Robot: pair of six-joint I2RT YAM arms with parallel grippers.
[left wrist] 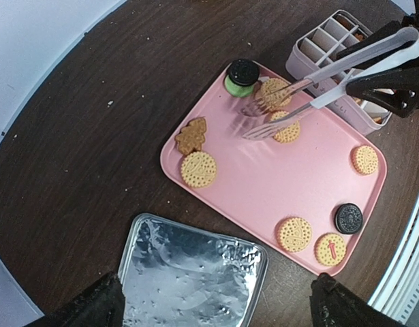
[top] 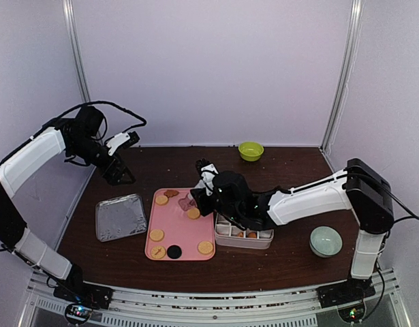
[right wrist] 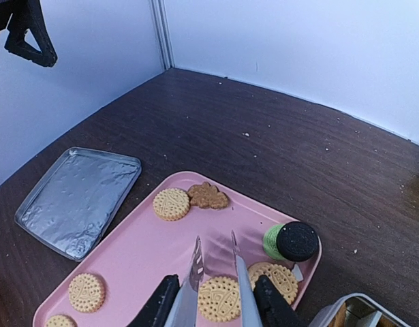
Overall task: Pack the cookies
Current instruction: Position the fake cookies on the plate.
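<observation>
Several cookies lie on a pink tray (top: pixel 182 228), which also shows in the left wrist view (left wrist: pixel 264 184) and the right wrist view (right wrist: pixel 141 252). Most are golden and round, and one is a brown flower cookie (right wrist: pixel 208 195). A black cookie (right wrist: pixel 296 240) sits on a green one. My right gripper (right wrist: pixel 214 301) is shut on metal tongs (right wrist: pixel 189 293). The tongs' blades are apart, either side of a golden cookie (right wrist: pixel 219 298), and also show from the left wrist (left wrist: pixel 332 68). My left gripper (left wrist: pixel 216 310) is open and empty, high over the foil tray (left wrist: pixel 189 279).
A white divided box (top: pixel 244 236) holding a few cookies stands right of the pink tray. The foil tray (top: pixel 120 216) lies to its left. A green bowl (top: pixel 251 150) sits at the back, and a pale bowl (top: pixel 326 241) at the front right. Crumbs dot the table.
</observation>
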